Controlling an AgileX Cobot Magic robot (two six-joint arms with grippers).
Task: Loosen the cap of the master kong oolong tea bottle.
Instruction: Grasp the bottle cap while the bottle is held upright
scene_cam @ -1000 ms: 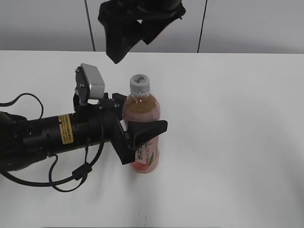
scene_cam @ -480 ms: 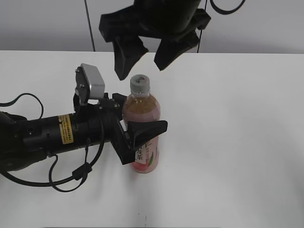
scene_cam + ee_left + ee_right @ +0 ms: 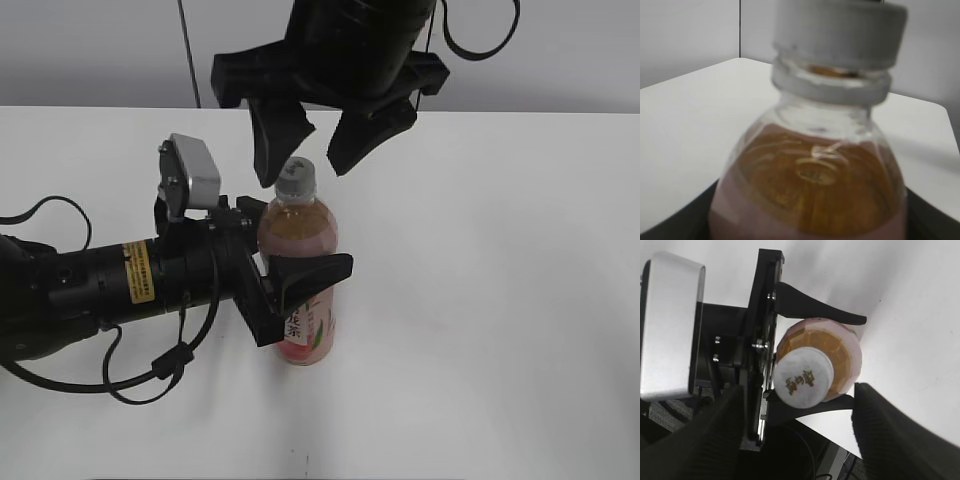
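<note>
Above the master kong oolong tea bottle (image 3: 300,270), the right pincer (image 3: 310,150) has dropped lower than half a second ago; its spread fingers now flank the cap (image 3: 296,177) at 10 and 2 o'clock, not touching it. Bottle, left pincer (image 3: 285,285) and bench (image 3: 500,300) are unchanged. Left pincer is clamped on the bottle's body, bottle upright near bench centre. Cap top in the right wrist view carries dark Chinese characters (image 3: 803,378), too small to read. Label shows vertical black characters (image 3: 300,318), also unreadable. Yellow sticker (image 3: 138,270) on the left arm, text illegible.
</note>
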